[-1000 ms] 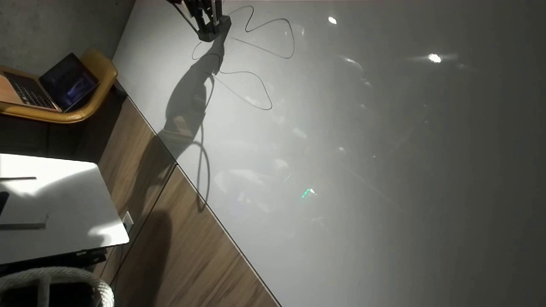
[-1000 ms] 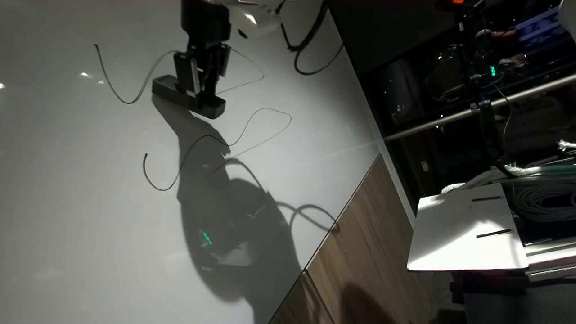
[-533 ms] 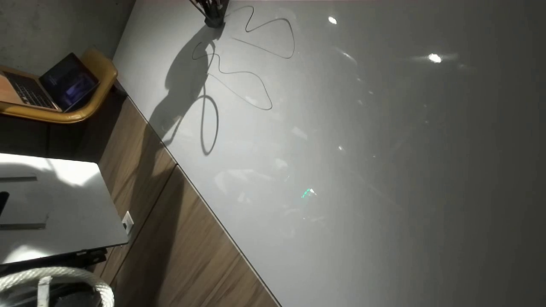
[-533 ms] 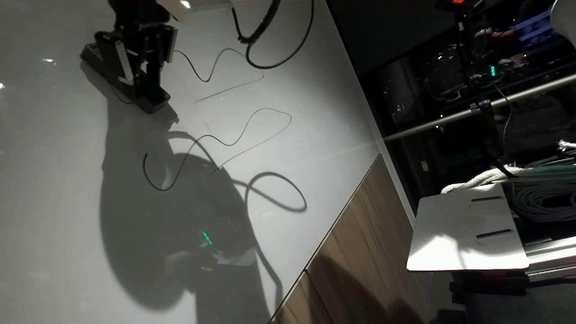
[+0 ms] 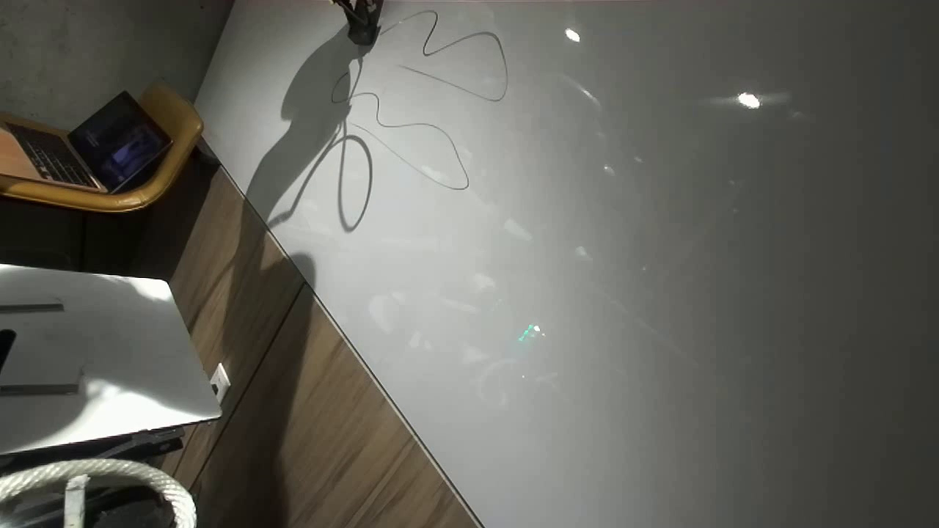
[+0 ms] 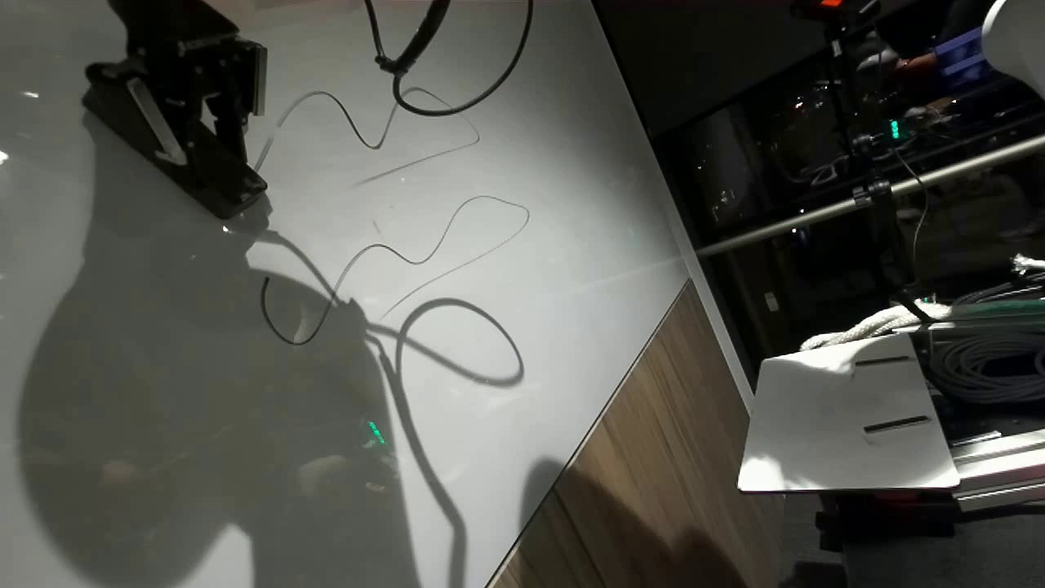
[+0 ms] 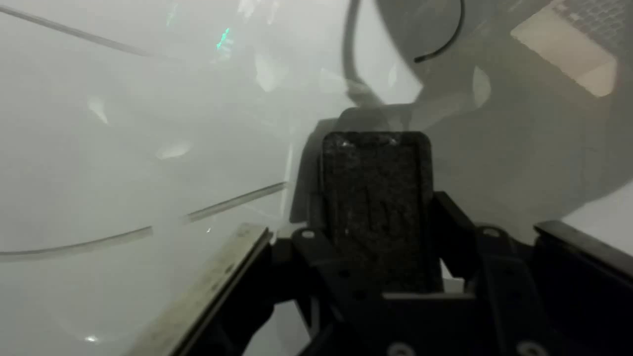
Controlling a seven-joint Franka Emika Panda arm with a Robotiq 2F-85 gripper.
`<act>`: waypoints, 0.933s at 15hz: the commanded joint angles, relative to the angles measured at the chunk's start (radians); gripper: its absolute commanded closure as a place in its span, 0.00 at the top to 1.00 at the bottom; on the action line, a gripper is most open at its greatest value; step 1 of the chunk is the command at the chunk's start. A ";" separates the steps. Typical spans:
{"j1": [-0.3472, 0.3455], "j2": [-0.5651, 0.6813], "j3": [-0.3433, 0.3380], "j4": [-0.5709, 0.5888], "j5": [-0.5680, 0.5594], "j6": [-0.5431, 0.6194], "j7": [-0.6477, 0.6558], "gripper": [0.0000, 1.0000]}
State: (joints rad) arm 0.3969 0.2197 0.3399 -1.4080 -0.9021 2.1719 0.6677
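A dark rectangular block [image 7: 378,173] is gripped by my gripper [image 7: 380,210], whose dark fingers flank it on both sides in the wrist view. The block [image 6: 224,192] lies lengthwise close over a glossy white surface [image 6: 571,245] in an exterior view; whether it touches is unclear. Only the lower tip of the gripper [image 5: 359,18] shows at the top of an exterior view. A thin wavy dark line [image 6: 355,126] runs away from beside the block and has a pale break. A similar line [image 6: 412,263] lies lower down. The block hides part of the surface.
Wood panels [image 5: 345,411] border the white surface along its edge. Beyond it are a laptop [image 5: 117,143] on a yellow chair [image 5: 187,125] and a white board [image 6: 849,425] on a stand. A black cable [image 6: 522,49] hangs from the arm in a loop.
With the block, my gripper has moved left across the surface in an exterior view, its shadow following. It now covers the wavy line's left end, and a pale break shows in that line.
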 commanded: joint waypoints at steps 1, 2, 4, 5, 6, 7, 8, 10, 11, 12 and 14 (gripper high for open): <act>-0.053 -0.018 -0.055 0.009 -0.036 0.019 -0.075 0.29; -0.064 -0.048 -0.063 -0.022 -0.034 0.023 -0.081 0.29; -0.079 -0.111 -0.075 -0.091 -0.041 0.020 -0.064 0.29; -0.089 -0.141 -0.083 -0.122 -0.045 0.021 -0.056 0.29; -0.101 -0.177 -0.093 -0.161 -0.048 0.019 -0.043 0.29; -0.107 -0.207 -0.110 -0.190 -0.045 0.015 -0.037 0.29; -0.126 -0.241 -0.119 -0.228 -0.046 0.016 -0.029 0.29; -0.166 -0.301 -0.142 -0.296 -0.040 0.022 -0.016 0.29; -0.190 -0.328 -0.155 -0.330 -0.035 0.032 -0.015 0.29; -0.215 -0.351 -0.170 -0.361 -0.027 0.041 -0.018 0.29; -0.267 -0.394 -0.206 -0.428 -0.023 0.083 -0.023 0.29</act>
State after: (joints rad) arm 0.2035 -0.1082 0.1874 -1.7340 -0.9034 2.1791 0.6304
